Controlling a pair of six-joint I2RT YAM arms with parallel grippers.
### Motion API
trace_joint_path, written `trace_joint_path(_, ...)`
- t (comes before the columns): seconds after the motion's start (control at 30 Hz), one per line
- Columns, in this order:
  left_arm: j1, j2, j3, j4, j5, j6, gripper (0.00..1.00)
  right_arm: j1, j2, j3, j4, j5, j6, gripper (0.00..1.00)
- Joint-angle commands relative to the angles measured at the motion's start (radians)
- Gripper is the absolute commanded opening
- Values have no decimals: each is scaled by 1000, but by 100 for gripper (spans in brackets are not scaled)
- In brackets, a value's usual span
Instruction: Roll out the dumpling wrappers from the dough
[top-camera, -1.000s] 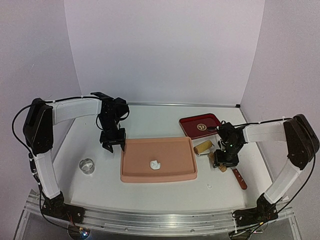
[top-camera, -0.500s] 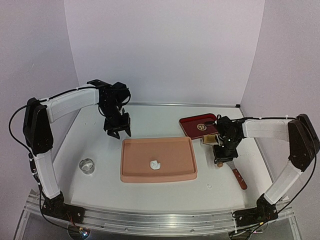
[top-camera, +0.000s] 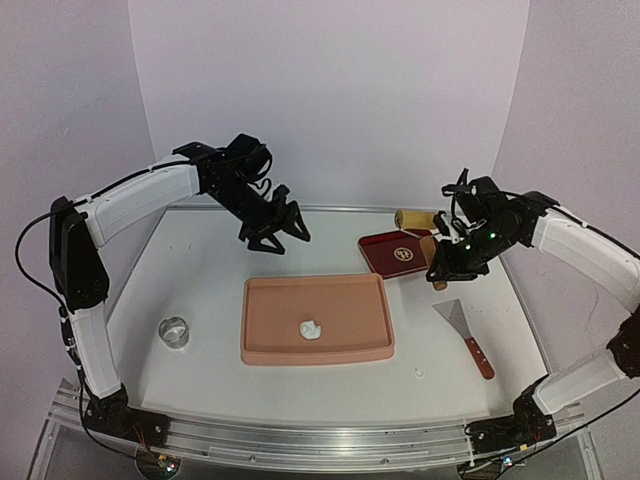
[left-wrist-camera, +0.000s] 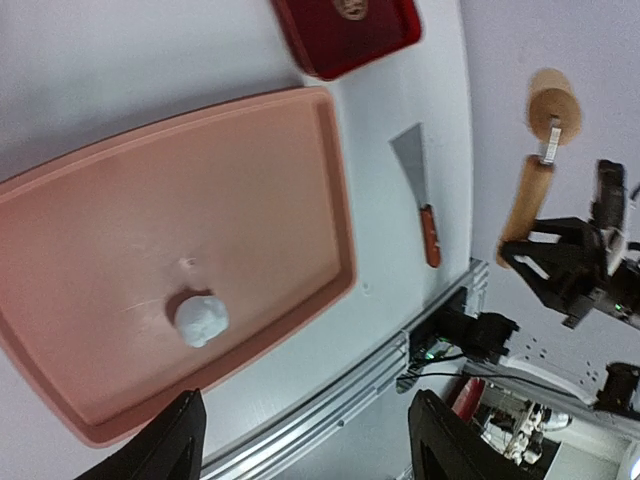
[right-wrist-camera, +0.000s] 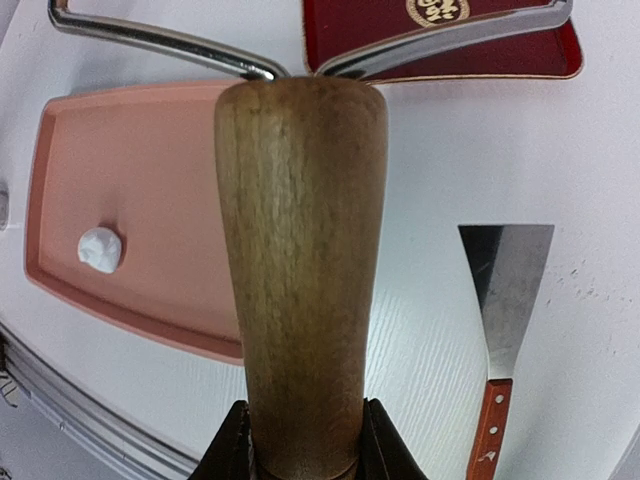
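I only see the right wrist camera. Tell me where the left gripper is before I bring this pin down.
Observer: The left gripper hangs open and empty, raised off the table, near the pink tray's far left corner in the top view.
Operator: Now say what sits at the other end of this handle.
Observer: The rolling pin ends in a short wooden roller, held in the air over the red tray's far edge in the top view.
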Motion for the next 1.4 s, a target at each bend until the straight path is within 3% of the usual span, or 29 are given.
trace_joint_path(0.0,-18,23,118,143,181,26,72,51,-21,83,-24,-86,-23,0)
trace_joint_path(0.3,-52,180,330,165,283,-1,79,199,12,162,-38,-68,-3,0)
trace_joint_path(0.5,-74,196,279,327,316,-117,88,293,41,217,-29,-25,16,0)
trace_joint_path(0.6,-75,215,289,318,342,-121,90,322,41,224,-29,7,6,0)
trace_joint_path(0.67,-76,219,288,322,399,-116,89,325,32,218,-29,15,0,0)
trace_joint_path(0.8,-105,243,304,351,653,-119,87,326,11,215,-30,-21,-38,0)
trace_joint_path(0.87,-128,256,338,286,692,-74,85,327,3,221,-30,-34,-58,0)
trace_joint_path(1.03,-141,251,311,203,674,-31,71,327,-9,238,-33,-38,-81,0)
trace_joint_path(1.37,-146,213,254,263,519,-72,6,337,-49,222,-39,-46,-78,0)
